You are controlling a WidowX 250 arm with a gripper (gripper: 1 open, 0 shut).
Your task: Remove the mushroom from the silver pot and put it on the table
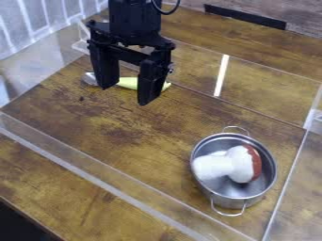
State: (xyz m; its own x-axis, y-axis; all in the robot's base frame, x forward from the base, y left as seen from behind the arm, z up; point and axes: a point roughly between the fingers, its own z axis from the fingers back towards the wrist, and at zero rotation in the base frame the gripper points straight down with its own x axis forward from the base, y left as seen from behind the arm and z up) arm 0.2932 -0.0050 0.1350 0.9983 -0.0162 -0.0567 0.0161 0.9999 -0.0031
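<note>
Around my wood-grain counter [75,113] stand clear acrylic walls [113,193]; light glares on the far wall. Beyond its left corner runs a white-barred rail [32,24].

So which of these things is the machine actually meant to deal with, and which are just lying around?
Part of the job:
- mushroom, lying in the pot
- silver pot, near right
- table, where the mushroom should end up
- tool, open, far from the pot

Just lying about:
- yellow-green thing behind the tool, partly hidden
- clear walls around the table
</note>
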